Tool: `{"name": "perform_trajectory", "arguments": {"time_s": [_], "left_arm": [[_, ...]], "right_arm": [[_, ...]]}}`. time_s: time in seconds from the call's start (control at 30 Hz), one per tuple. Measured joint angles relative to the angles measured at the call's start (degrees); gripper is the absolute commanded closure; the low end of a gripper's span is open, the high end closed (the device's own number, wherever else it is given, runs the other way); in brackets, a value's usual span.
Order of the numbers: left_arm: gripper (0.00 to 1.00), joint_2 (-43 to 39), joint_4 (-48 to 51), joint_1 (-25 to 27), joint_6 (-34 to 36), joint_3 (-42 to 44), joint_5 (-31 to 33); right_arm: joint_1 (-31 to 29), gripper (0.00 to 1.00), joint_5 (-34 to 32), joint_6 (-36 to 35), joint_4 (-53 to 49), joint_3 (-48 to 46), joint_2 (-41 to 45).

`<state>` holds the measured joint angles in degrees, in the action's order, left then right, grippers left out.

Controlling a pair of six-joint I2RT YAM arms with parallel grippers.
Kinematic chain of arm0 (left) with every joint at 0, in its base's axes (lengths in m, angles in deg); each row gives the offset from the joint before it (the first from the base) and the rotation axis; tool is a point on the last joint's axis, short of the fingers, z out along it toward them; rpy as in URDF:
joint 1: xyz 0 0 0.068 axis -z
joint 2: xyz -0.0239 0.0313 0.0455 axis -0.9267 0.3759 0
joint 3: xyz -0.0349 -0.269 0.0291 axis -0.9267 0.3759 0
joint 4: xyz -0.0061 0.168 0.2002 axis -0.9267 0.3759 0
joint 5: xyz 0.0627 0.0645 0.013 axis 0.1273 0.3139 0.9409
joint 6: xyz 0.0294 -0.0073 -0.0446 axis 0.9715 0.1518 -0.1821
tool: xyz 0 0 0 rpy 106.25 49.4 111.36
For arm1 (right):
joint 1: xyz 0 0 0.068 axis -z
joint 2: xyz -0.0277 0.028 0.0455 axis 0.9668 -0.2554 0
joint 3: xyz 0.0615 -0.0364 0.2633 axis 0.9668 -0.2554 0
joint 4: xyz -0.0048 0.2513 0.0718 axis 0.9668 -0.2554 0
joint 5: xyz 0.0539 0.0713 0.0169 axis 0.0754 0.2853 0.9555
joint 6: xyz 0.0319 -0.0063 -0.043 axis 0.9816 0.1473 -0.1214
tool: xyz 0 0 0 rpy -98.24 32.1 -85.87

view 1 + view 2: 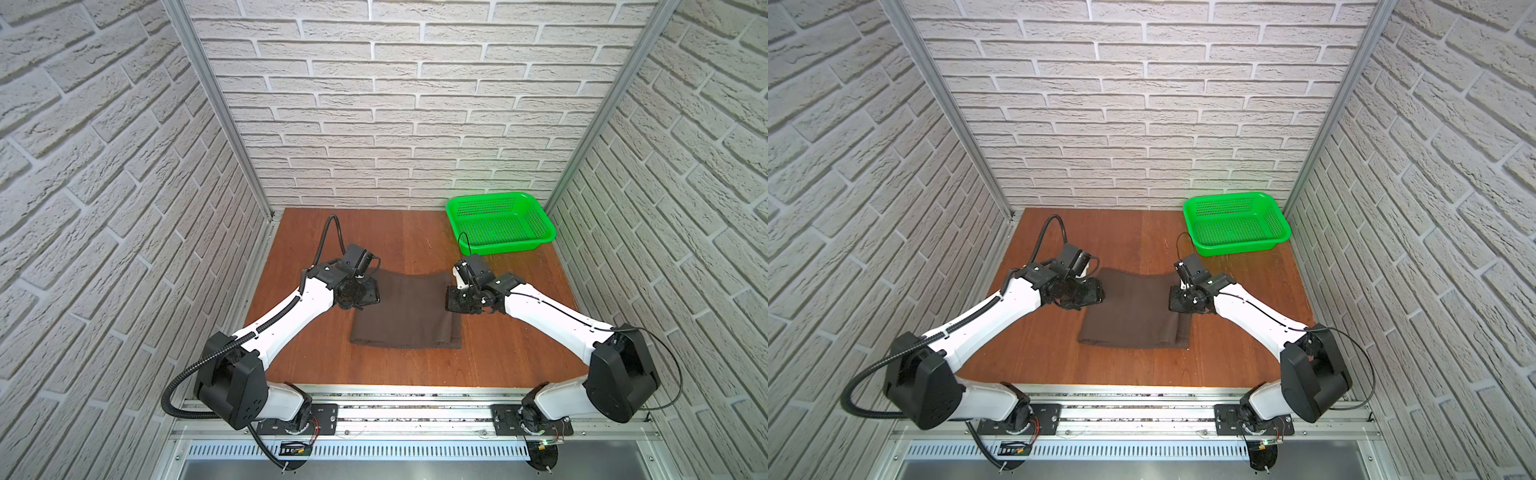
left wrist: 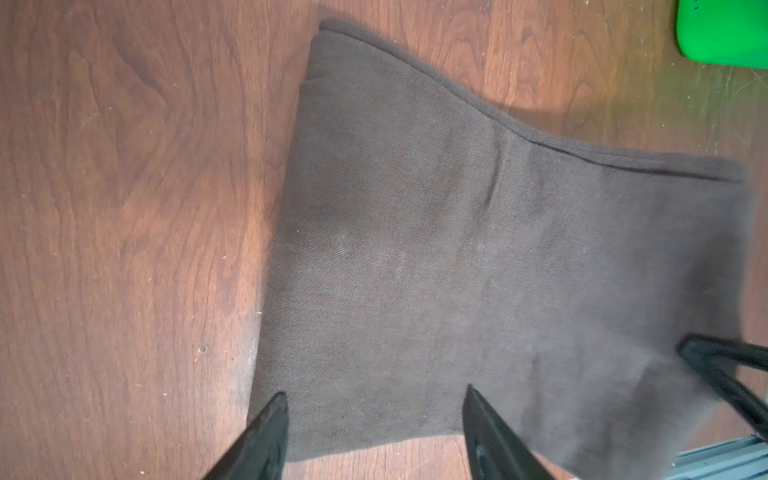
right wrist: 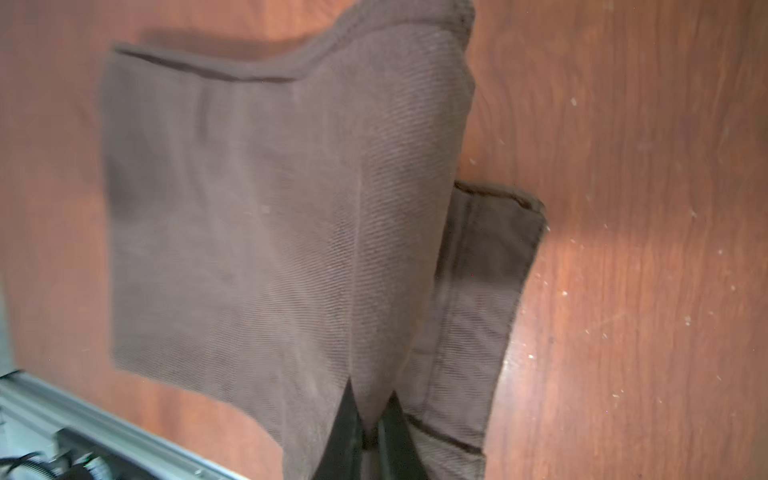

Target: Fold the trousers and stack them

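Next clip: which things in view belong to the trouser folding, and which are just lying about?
Belongs to the job:
- trousers, partly folded on the table
- right end effector, shut on a trousers edge
- left end effector, open over the trousers

Lying about:
- green basket, at the table's back right corner, untouched

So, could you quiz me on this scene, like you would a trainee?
1. True or false: the trousers lie in the green basket.
2. The left gripper is: A open above the cloth, B shut on the cloth, C inside the basket.
3. What does the right gripper pinch?
Key: 1 false, they lie on the table; 2 A; 3 the trousers.
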<state>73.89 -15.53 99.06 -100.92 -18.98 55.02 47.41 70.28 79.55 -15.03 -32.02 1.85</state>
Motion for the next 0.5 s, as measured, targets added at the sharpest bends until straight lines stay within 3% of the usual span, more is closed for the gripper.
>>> {"name": "perform_trajectory", "arguments": {"time_s": [0.07, 0.27, 0.37, 0.5], "left_arm": [[0.35, 0.1, -0.3, 0.0, 0.0, 0.0, -0.3], [0.33, 0.1, -0.4, 0.0, 0.0, 0.1, -0.4], [0.30, 0.4, -0.9, 0.0, 0.0, 0.1, -0.7], [0.30, 2.1, -2.2, 0.0, 0.0, 0.5, -1.5]], "right_arm": [[0.1, 0.70, -1.3, -0.2, -0.6, -1.1, -1.1], [0.0, 0.44, -6.6, -2.1, -4.7, -0.1, -0.1], [0.0, 0.36, -7.6, -2.6, -5.8, 1.6, 0.6], [0.0, 0.33, -6.8, -2.5, -5.4, 1.5, 0.4]]}}
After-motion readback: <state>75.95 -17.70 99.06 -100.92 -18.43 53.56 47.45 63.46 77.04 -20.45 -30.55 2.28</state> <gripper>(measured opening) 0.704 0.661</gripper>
